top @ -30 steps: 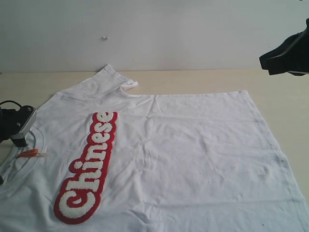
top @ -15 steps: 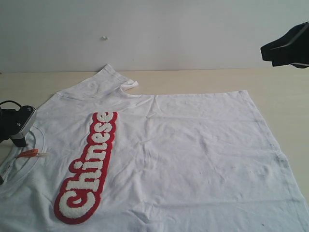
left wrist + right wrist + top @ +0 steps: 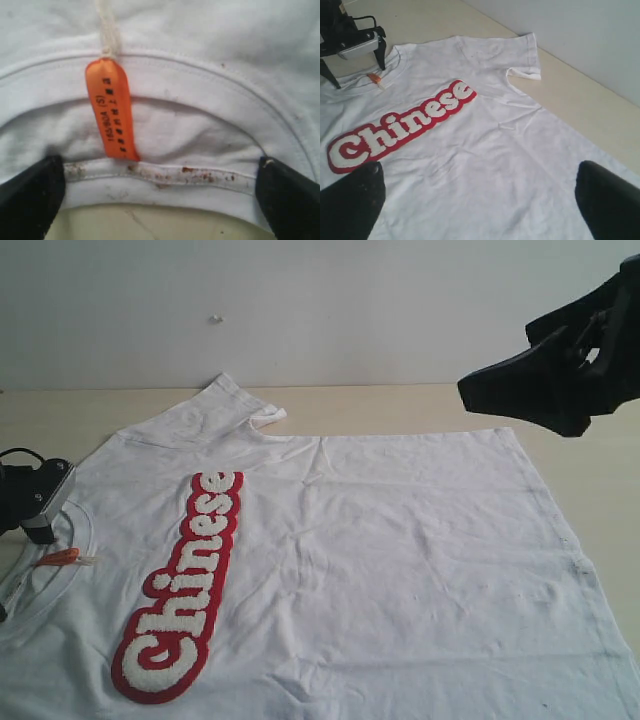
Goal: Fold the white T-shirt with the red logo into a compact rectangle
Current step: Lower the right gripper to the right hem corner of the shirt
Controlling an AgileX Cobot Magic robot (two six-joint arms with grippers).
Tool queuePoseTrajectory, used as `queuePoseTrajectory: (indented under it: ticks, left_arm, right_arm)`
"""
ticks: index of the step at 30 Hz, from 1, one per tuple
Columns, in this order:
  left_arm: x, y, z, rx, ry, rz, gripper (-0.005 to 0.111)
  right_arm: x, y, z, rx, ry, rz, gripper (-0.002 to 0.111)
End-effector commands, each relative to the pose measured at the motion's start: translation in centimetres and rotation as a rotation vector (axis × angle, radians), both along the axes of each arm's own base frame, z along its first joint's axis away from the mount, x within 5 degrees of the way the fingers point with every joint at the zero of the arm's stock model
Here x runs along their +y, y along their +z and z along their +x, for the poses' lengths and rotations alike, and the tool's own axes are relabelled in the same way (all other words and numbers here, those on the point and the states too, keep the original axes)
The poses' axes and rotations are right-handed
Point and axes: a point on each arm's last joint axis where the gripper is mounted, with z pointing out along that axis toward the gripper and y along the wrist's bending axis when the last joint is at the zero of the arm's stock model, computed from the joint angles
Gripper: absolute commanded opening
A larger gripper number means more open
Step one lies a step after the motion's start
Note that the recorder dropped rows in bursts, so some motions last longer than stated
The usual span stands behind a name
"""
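The white T-shirt point(image 3: 400, 560) lies spread flat, chest up, its neck at the left and its hem at the right. Across the chest runs the red logo point(image 3: 180, 590) with fuzzy white letters. My left gripper point(image 3: 40, 515) sits low over the ribbed collar point(image 3: 165, 175), open, a finger on either side of a stretch of it, beside the orange neck tag point(image 3: 112, 107). My right gripper point(image 3: 497, 362) hangs open, high over the far hem corner, holding nothing; its view shows the shirt point(image 3: 485, 135) and logo point(image 3: 400, 127) well below.
The beige table point(image 3: 420, 405) shows as a strip behind the shirt and another along its right side. A pale wall point(image 3: 350, 310) rises right behind the table. One short sleeve point(image 3: 235, 400) points toward that wall, its cuff slightly curled.
My right gripper has swung leftward into the exterior view, now over the far hem corner. The left gripper and the shirt have not moved.
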Motion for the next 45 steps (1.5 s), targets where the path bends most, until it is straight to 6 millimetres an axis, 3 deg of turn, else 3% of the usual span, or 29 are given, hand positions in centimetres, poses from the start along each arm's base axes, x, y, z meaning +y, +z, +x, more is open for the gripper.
queuePoseTrajectory:
  ticks: [1,6,11,18,24,32,39,45]
  left_arm:
    - [0.2,-0.9,-0.1,0.024,0.003,0.009,0.104]
    - [0.2,-0.9,-0.1,0.024,0.004,0.008,0.104]
    - [0.2,-0.9,-0.1,0.024,0.004,0.008,0.104]
    - [0.2,-0.9,-0.1,0.024,0.004,0.008,0.104]
    - [0.2,-0.9,-0.1,0.024,0.004,0.008,0.104]
    - [0.2,-0.9,-0.1,0.024,0.004,0.008,0.104]
    - [0.2,-0.9,-0.1,0.024,0.004,0.008,0.104]
    - [0.2,-0.9,-0.1,0.024,0.004,0.008,0.104]
  right_arm:
    - [-0.5,-0.4,0.1,-0.061,0.043,-0.139,0.105]
    - [-2.2,-3.7,1.4,0.018,0.101,-0.432,0.105]
    - [-2.3,-6.3,2.9,0.075,0.187,-0.466,0.105]
    - [-5.1,-8.7,5.4,0.238,0.217,-0.775,0.105]
    - [-6.1,-10.0,8.6,0.37,0.315,-0.853,0.105]
    - [-8.7,-14.2,12.1,0.467,0.373,-0.854,0.105]
    - [-9.6,-18.2,12.9,0.512,0.456,-0.879,0.105]
    - [-9.6,-19.8,13.1,0.534,0.489,-0.871,0.105]
